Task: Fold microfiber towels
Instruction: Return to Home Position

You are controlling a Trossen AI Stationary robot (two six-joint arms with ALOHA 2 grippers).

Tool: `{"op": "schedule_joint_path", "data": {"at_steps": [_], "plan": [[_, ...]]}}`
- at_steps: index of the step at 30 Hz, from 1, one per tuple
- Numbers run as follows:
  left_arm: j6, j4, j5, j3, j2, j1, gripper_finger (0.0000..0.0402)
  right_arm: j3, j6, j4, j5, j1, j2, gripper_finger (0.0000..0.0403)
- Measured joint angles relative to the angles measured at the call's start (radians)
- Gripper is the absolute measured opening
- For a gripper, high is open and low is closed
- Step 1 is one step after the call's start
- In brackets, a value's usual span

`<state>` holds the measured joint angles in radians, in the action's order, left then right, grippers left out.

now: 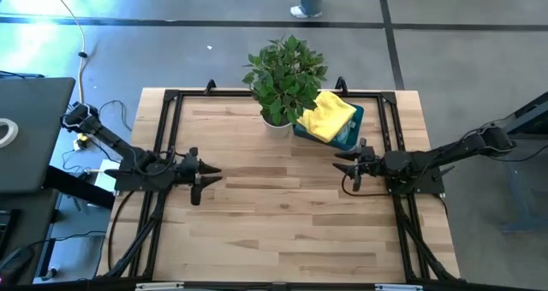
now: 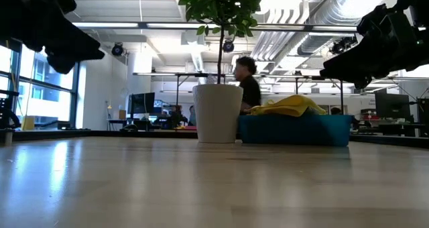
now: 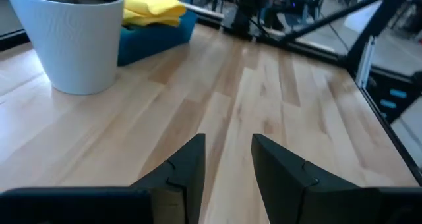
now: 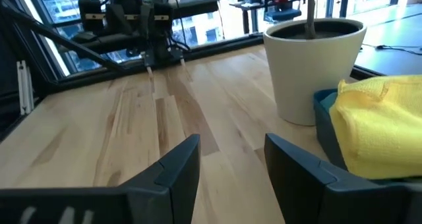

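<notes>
My left claw (image 3: pixel 229 140) and right claw (image 4: pixel 232 140) hang parted over the wooden desk (image 1: pixel 282 231). Beside the right claw, a yellow towel (image 1: pixel 330 115) tops the bin (image 2: pixel 295 131). A person (image 2: pixel 248 80) is in the room beyond.

This is an open-plan robotics lab in an industrial hall. Exposed silver ventilation ducts (image 2: pixel 295 13) run under a high ceiling, tall windows (image 2: pixel 40 94) line one side, and the floor (image 1: pixel 462 60) is polished grey concrete. The wooden desk (image 1: pixel 282 231) is ringed by a black metal frame (image 1: pixel 171 98) with two dark robot arms (image 1: pixel 111 141) at its sides. Beyond it a person (image 2: pixel 248 80) shows among workstations with monitors (image 2: pixel 142 104), and a loose cable (image 1: pixel 81 34) trails across the floor.
</notes>
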<state>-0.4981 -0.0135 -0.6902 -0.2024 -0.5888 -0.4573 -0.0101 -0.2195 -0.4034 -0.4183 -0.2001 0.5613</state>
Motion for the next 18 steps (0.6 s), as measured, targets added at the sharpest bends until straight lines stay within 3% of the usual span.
{"op": "schedule_joint_path", "data": {"at_steps": [9, 18], "plan": [[0.039, 0.166, 0.157, 0.132, 0.000, 0.214, 0.0113, 0.000, -0.037, 0.074, 0.000, 0.000, 0.000, 0.0161], [0.176, 0.229, 0.324, 0.147, 0.025, 0.466, 0.0113, 0.000, -0.079, 0.101, 0.002, 0.000, 0.000, 0.0161]]}}
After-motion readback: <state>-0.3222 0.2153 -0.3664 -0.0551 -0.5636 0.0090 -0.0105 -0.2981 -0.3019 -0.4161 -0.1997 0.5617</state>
